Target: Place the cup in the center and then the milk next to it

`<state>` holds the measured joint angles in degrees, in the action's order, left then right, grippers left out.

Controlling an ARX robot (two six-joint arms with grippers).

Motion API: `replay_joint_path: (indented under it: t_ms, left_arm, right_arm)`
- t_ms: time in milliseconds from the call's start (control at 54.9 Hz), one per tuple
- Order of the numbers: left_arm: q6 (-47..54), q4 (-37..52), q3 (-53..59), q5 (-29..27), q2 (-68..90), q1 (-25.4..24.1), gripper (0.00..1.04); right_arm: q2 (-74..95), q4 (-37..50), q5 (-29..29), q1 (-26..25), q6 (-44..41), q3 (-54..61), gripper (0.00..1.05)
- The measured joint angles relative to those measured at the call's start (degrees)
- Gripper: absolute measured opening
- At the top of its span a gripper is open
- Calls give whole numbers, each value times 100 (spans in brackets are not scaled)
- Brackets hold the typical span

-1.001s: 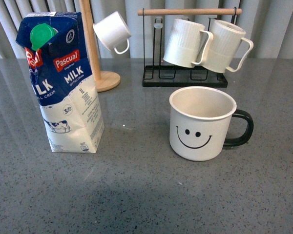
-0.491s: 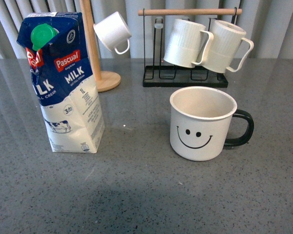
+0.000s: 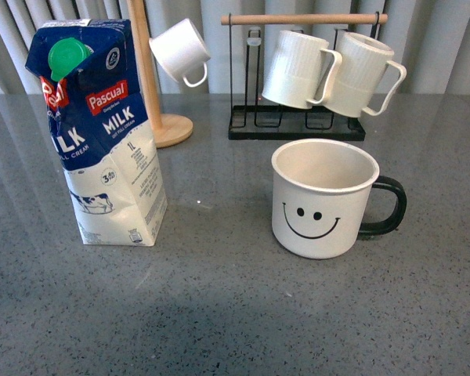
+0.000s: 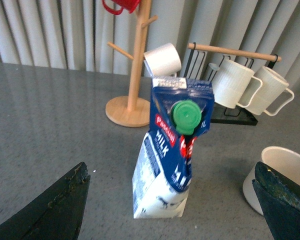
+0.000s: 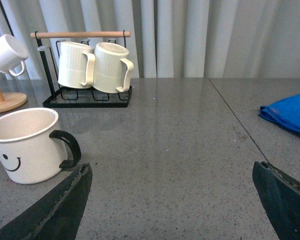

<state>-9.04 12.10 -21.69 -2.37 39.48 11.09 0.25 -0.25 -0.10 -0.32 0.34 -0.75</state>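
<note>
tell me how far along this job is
Nothing looks done yet. The cup stands upright right of the middle in the front view, the milk well to its left with a gap between. Nothing is in hand: the left tool and right tool are both open and empty. Left: centre the cup, then set the milk beside it.

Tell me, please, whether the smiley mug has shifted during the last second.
No. The smiley mug stands where it was, just in front of the black mug rack.

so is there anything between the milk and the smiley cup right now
Nothing. In the front view only bare grey tabletop lies between the milk carton and the smiley cup.
</note>
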Motion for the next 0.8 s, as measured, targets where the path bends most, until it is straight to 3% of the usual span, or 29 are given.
replay_joint_path:
  t_ms: [273,528,801]
  left_arm:
    - [-168,-20,-1473,570,2159,68,98]
    - [249,-332,-2444,238,3405,181,98]
    - [516,-518,-2568,83,3821,262,98]
  right_arm:
    - [0,0,2,0,0,0,98]
    - [0,0,2,0,0,0,98]
    - [0,0,0,0,0,0,98]
